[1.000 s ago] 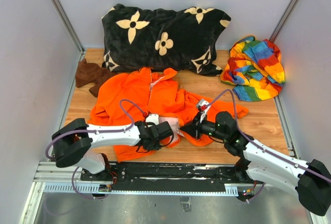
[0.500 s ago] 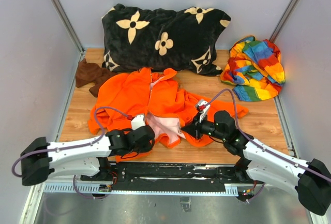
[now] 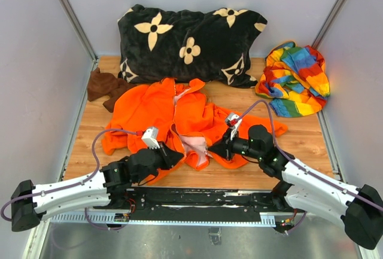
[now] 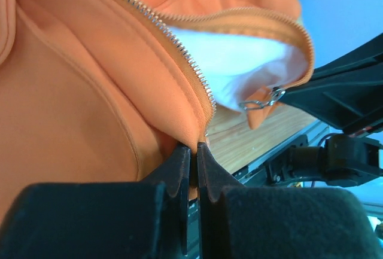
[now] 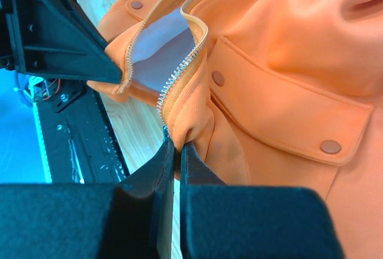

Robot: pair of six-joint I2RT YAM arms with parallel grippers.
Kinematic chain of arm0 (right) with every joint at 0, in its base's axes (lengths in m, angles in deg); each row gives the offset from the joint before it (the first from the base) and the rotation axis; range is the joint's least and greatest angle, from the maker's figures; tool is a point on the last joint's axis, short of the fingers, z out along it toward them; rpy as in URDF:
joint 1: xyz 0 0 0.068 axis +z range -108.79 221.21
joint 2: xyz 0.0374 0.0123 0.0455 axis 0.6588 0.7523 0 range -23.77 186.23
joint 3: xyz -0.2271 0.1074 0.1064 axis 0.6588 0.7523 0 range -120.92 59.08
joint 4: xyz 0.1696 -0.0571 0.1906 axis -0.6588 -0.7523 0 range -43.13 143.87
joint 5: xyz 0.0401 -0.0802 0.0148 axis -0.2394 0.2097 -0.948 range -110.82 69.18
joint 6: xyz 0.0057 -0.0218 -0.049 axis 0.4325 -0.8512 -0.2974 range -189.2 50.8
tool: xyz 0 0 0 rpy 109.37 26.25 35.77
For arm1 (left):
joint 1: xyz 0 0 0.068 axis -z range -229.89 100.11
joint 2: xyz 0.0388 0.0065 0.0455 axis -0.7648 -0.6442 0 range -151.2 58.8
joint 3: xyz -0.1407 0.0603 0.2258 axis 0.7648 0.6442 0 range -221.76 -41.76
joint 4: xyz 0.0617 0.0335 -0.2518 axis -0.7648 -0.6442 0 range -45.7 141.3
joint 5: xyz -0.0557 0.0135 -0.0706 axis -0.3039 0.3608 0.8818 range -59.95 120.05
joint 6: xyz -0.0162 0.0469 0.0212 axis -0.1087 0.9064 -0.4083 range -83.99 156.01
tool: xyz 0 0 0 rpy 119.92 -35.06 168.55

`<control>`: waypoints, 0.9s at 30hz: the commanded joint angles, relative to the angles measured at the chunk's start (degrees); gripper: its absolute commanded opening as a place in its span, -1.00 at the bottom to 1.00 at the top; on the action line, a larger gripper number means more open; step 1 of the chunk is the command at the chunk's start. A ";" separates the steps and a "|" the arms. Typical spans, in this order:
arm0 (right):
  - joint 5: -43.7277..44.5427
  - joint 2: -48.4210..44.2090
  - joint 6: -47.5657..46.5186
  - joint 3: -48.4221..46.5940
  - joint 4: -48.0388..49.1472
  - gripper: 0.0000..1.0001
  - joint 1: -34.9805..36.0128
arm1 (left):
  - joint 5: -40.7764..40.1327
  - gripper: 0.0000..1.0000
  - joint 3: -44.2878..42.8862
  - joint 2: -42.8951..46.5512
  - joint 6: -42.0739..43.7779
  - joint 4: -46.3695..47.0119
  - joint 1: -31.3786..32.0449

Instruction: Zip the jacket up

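The orange jacket [image 3: 161,112] lies open on the wooden table, pale pink lining [image 3: 192,145] showing at the near hem. My left gripper [image 3: 177,158] is shut on the bottom corner of the left front panel, pinching orange cloth [image 4: 192,132] right below the zipper teeth [image 4: 173,46]. My right gripper [image 3: 213,152] is shut on the hem of the right panel [image 5: 182,128], just under its zipper teeth [image 5: 179,70] and beside the snap pocket [image 5: 287,112]. A small metal zipper pull [image 4: 262,101] hangs at the right gripper's tip in the left wrist view.
A black floral cushion [image 3: 188,43] lies along the back. A rainbow-striped cloth [image 3: 296,79] is bunched at the back right, a small brown cloth [image 3: 103,85] at the back left. The black rail [image 3: 197,199] runs along the near table edge.
My left arm swung from reaching across to the hem's middle to approaching it from the lower left, and its gripper closed on the left front panel's bottom corner. The right gripper stayed put, gripping.
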 commanded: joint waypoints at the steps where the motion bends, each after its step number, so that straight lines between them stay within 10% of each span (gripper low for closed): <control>1: -5.72 0.58 1.96 -1.36 4.02 -0.98 -2.63 | -0.92 -0.99 1.55 -0.07 8.32 16.87 -0.66; 16: -27.19 2.84 11.76 3.77 29.17 -0.98 -11.27 | 11.03 -1.00 1.76 -8.68 25.78 41.50 -4.98; 27: -21.84 9.70 13.48 9.48 52.18 -0.98 -12.14 | 13.88 -0.99 0.09 -8.41 32.87 43.46 -5.22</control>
